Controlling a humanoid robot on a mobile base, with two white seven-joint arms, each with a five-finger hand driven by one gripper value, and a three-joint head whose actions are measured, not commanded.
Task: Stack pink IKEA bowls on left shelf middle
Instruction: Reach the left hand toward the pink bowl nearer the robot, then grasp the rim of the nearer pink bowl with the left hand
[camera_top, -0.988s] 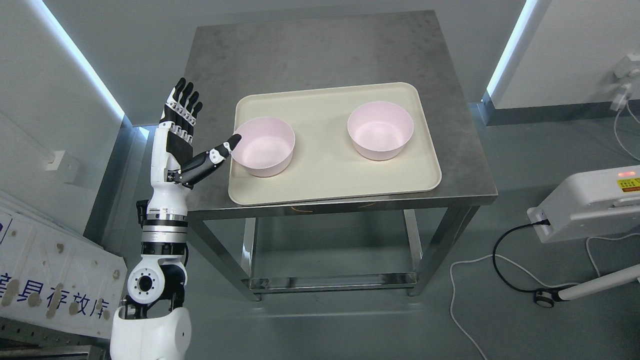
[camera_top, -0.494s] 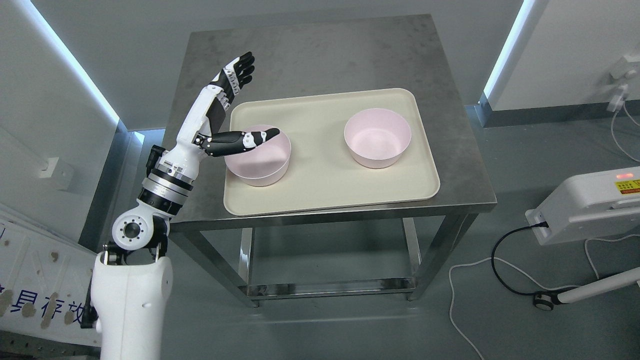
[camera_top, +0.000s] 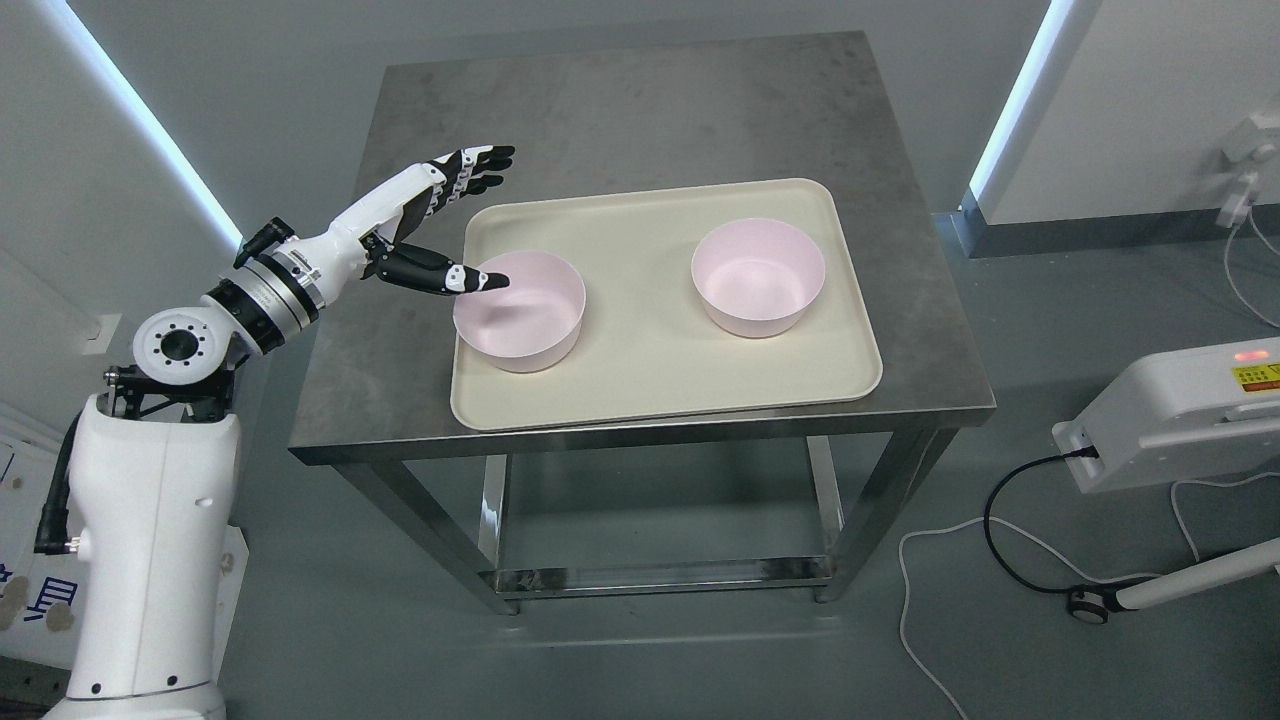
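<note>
2 round pale pink plastic bowls are sitting upright on a cream rounded-corner rectangular plastic tray (camera_top: 640, 385): the left pink bowl (camera_top: 520, 312) near the tray's left edge, the right pink bowl (camera_top: 758, 277) toward the tray's right side, well apart from each other. Both are smooth, matte, straight-walled with flat bottoms and look empty. The tray is shallow with a raised lip and is lying flat on a square brushed-steel counter (camera_top: 620, 110), dull grey and faintly mottled on top, with shiny metal legs and a lower crossbar.

The robot's white left arm (camera_top: 150, 540) is coming in from the lower left, bending at a round grey joint and reaching rightward over the counter's left side. The left hand (camera_top: 440, 225), white with black segmented fingers, is staying clear of a grip: fingers (camera_top: 478, 168) are extending straight together, pointing right just beyond the tray's far-left corner, while the thumb (camera_top: 450, 277) is spreading wide and its tip is lying over the left pink bowl's far-left part, inside the rim. Contact with the rim cannot be told. Hand is open and holding nothing.

A white boxy device (camera_top: 1180, 410) with a black cable (camera_top: 1010, 520) is sitting on the grey floor at right.
</note>
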